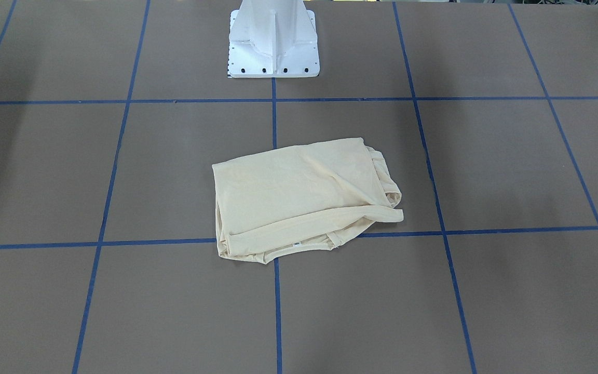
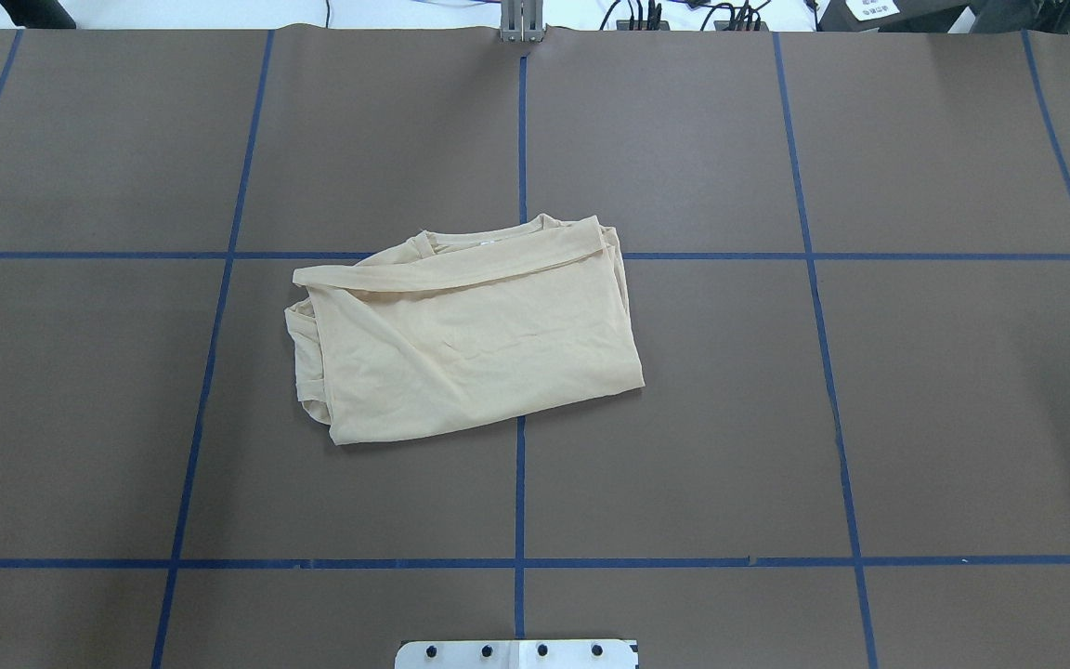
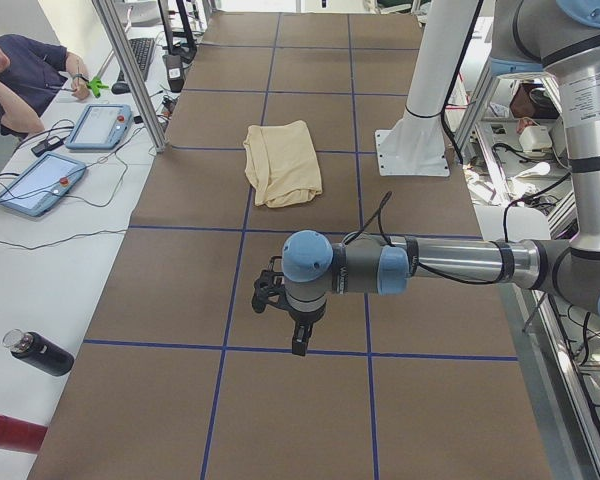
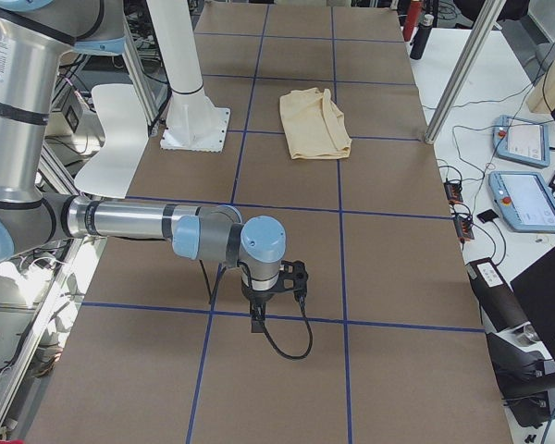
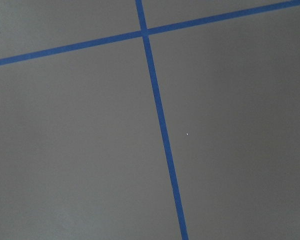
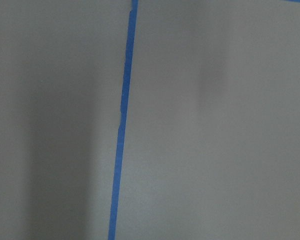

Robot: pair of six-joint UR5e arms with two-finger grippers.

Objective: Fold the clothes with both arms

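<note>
The cream-yellow T-shirt lies folded into a rough rectangle at the table's middle, with a sleeve band across one long edge. It also shows in the overhead view and both side views. Its print is hidden. My left gripper hangs over bare table far from the shirt, and shows only in the left side view. My right gripper hangs likewise, only in the right side view. I cannot tell if either is open or shut. Both wrist views show only table and blue tape.
The white pedestal base stands behind the shirt. Blue tape lines grid the brown table. A seated operator, teach pendants, bottles and a metal post sit along the far side.
</note>
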